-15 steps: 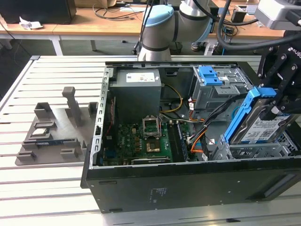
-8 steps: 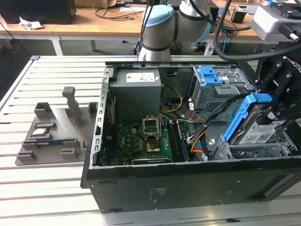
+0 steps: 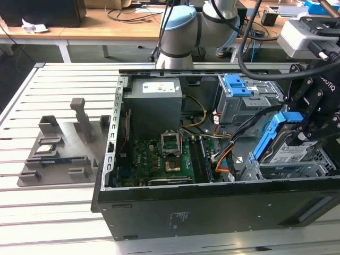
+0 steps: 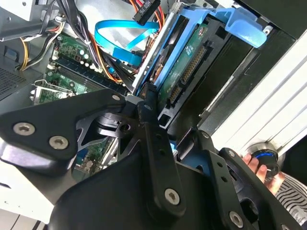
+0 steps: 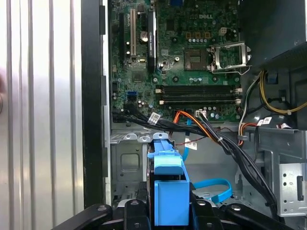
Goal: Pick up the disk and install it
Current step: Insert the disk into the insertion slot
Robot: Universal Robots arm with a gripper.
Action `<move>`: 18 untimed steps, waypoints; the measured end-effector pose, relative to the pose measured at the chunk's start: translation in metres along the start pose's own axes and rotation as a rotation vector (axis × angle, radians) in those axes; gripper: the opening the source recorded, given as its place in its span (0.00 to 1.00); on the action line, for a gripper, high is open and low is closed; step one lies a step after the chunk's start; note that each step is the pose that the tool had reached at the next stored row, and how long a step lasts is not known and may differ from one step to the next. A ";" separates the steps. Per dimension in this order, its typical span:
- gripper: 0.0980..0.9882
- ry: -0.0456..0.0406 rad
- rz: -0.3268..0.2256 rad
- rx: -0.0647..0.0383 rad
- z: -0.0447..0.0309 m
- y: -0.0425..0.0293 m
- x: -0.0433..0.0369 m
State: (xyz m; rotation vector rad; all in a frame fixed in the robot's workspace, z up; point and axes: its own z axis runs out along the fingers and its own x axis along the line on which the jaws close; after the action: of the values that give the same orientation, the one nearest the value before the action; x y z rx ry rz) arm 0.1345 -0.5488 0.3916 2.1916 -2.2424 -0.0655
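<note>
**Carefully now: disk tilted over its bay**

Nearest in the first wrist view, the gripper [image 5: 168, 211] is clamped across the blue bracket of the disk [image 5: 169, 191], fingers snug on either side. Doing this step well, I judge, means keeping the drive square to the metal bay [image 3: 297, 169] and clear of the bundled cables [image 5: 216, 139] just beside it. In the exterior view the disk [image 3: 289, 149] sits tilted, its lower end at the bay in the open computer case [image 3: 212, 212], its upper end raised. It is a flat silver drive with a white label and blue frame. Farther off lies the green motherboard [image 5: 192, 62].
</note>
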 end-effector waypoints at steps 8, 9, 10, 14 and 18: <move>0.38 0.0003 0.000 0.000 0.0000 0.0000 0.0000; 0.37 0.0003 0.000 0.000 0.0001 0.0000 0.0000; 0.37 0.0004 0.000 0.000 0.0001 0.0000 0.0000; 0.09 0.0005 0.000 0.000 0.0001 0.0000 0.0000; 0.01 0.0007 0.000 0.000 0.0001 0.0000 0.0000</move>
State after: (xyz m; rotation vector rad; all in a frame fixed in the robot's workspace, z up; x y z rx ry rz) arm 0.1344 -0.5488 0.3915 2.1912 -2.2421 -0.0646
